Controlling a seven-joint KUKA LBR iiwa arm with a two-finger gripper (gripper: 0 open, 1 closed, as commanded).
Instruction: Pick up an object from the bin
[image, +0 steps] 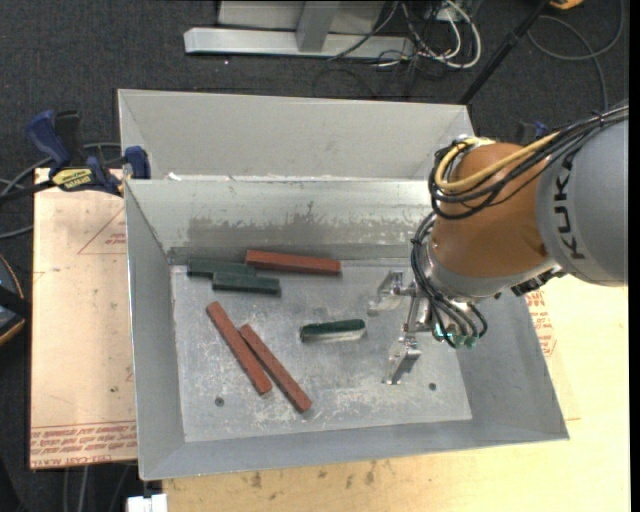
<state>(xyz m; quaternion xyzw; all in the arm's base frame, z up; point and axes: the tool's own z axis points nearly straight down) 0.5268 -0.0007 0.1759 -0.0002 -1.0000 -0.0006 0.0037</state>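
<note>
Bin (150, 300), contents left to right.

Front left: 2 slanted red bars (238, 349) lie side by side on the floor, just beside each other.

Back left, near the rear wall: 2 green bars (245, 284), flat and overlapping in length. The rear red bar (293, 263) lies just right of them.

Centre: 1 lone green bar (333, 329), flat, well apart from the others.

Right: the claw (398, 328) is low over the floor with its fingers (403, 362) spread apart and nothing between them. The lone green bar is the nearest item, its right end just left of the claw.
</note>
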